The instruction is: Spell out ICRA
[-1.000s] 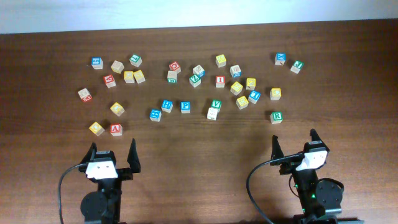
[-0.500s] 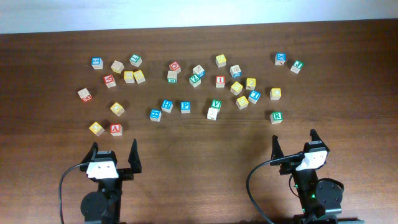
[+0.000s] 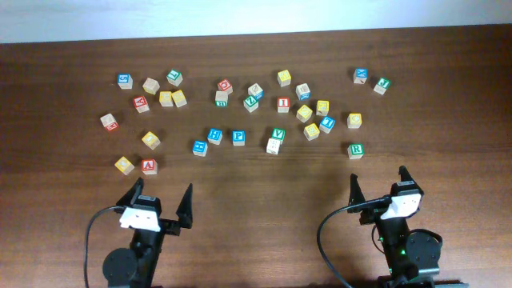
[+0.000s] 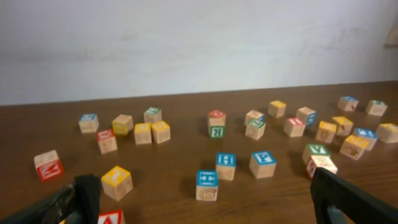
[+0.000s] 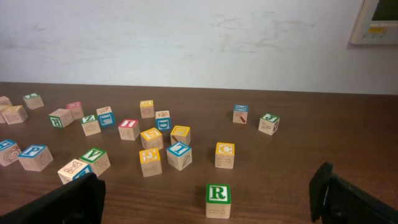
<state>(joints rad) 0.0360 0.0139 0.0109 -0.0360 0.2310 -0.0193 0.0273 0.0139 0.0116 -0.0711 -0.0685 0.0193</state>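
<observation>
left gripper (image 3: 164, 189): jaws spread wide, nothing between them; well above the table (image 3: 256, 228), angled a little to its right; dark fingers (image 4: 84, 194) at the lower corners of the wrist view
right gripper (image 3: 378, 177): jaws spread wide, empty; pointing straight ahead; fingers (image 5: 81, 199) likewise at the lower corners of its wrist view
A cube (image 3: 149, 166): red frame; just ahead of left gripper, on its left-finger side; nearest task cube to that hand; flat on the wood, letter up
yellow cube (image 3: 124, 165): just beside A cube, on the outer left; small gap between them
R cube (image 3: 355, 150): green frame; just ahead of right gripper, in line with its left finger; standing alone, letter up
C cube (image 3: 354, 120): yellow frame; straight beyond R cube, apart from it; letter readable on its top face in the right wrist view
P cube (image 3: 238, 137): blue frame; ahead and right of left gripper, mid-distance
V cube (image 3: 278, 134): green frame; near P cube on its right; pale cube (image 3: 274, 146) close on its near side
I cube (image 3: 283, 104): red frame; far ahead and well left of right gripper, beyond V cube; inside the middle cluster
other cubes (image 3: 174, 78): loose band across the far table, well apart from both hands
</observation>
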